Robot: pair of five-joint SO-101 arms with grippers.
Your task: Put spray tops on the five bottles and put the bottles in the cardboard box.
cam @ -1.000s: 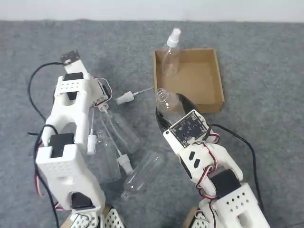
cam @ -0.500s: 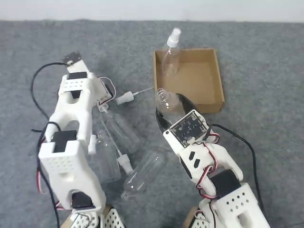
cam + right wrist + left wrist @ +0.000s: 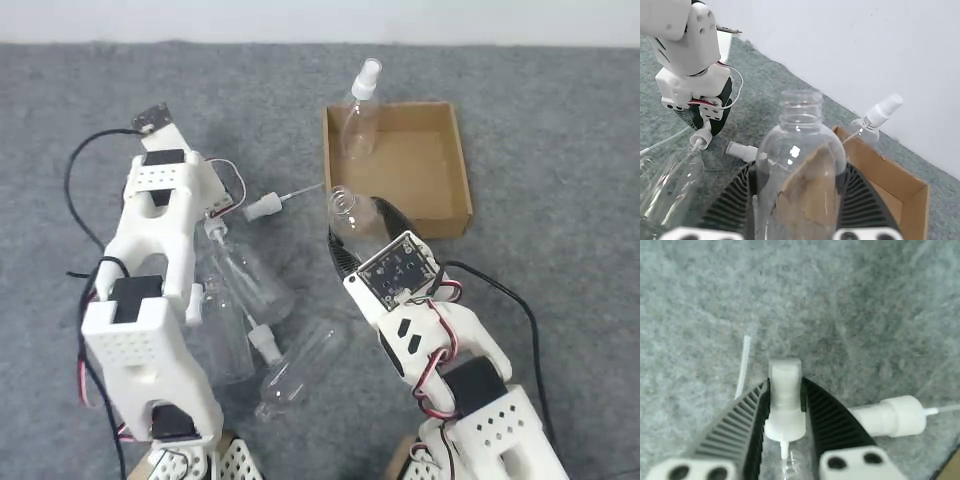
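Observation:
My left gripper (image 3: 213,225) (image 3: 785,386) is shut on a white spray top (image 3: 785,400) that sits at the neck of a clear bottle (image 3: 252,272) lying on the grey mat. My right gripper (image 3: 356,228) (image 3: 800,176) is shut on an upright clear bottle (image 3: 350,213) (image 3: 801,160) with a bare open neck, just in front of the cardboard box (image 3: 440,165) (image 3: 900,187). A capped bottle (image 3: 360,112) (image 3: 874,121) leans at the box's far left corner. A loose spray top (image 3: 264,207) (image 3: 890,415) (image 3: 742,149) lies between the grippers.
Two more clear bottles (image 3: 225,335) (image 3: 302,365) lie on the mat between the arm bases, with a spray top (image 3: 263,343) beside them. The thin tube of another spray top rests near my left gripper. Black cables trail beside both arms.
My left gripper has closed on the spray top. The right arm and its bottle have stayed still.

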